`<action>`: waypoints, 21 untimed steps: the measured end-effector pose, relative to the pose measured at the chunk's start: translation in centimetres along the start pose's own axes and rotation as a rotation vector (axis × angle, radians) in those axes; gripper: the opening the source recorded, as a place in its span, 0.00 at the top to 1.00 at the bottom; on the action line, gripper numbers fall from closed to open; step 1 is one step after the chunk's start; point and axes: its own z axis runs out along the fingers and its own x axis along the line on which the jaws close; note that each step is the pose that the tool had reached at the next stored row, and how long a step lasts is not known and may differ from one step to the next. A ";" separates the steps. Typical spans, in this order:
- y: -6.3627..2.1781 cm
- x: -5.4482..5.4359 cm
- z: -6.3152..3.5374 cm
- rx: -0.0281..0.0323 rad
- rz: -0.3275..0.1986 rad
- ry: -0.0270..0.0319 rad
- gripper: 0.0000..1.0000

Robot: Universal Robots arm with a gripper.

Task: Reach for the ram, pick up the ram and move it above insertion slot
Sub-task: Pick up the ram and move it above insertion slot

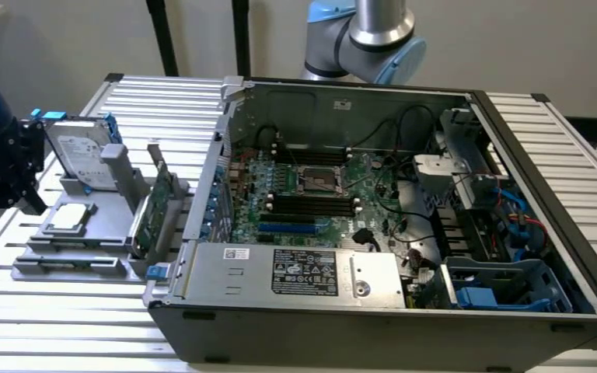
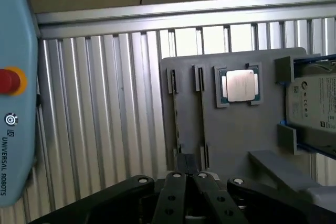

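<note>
Slatted tabletop (image 1: 60,326) carries open PC case (image 1: 382,326) nearest. Gray fixture (image 1: 40,260) at case's 9 o'clock. Ram (image 1: 145,219) stands on edge in fixture, in long slotted holders, at 6 o'clock of CPU (image 1: 71,218). Hard drive (image 1: 83,151) upright at CPU's 12 o'clock. Arm (image 1: 376,35) farthest, behind case. Wrist view: end effector (image 2: 187,176) above fixture, fingers pressed together, gripping nothing.
</note>
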 end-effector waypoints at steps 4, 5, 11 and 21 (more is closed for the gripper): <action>0.01 0.0 0.37 0.0021 -0.071 -0.0027 0.89; 0.00 0.0 0.42 0.0024 -0.087 -0.0054 0.89; 0.12 0.0 0.57 0.0048 -0.123 -0.0148 0.89; 0.16 0.0 1.61 0.0049 -0.123 -0.0147 0.64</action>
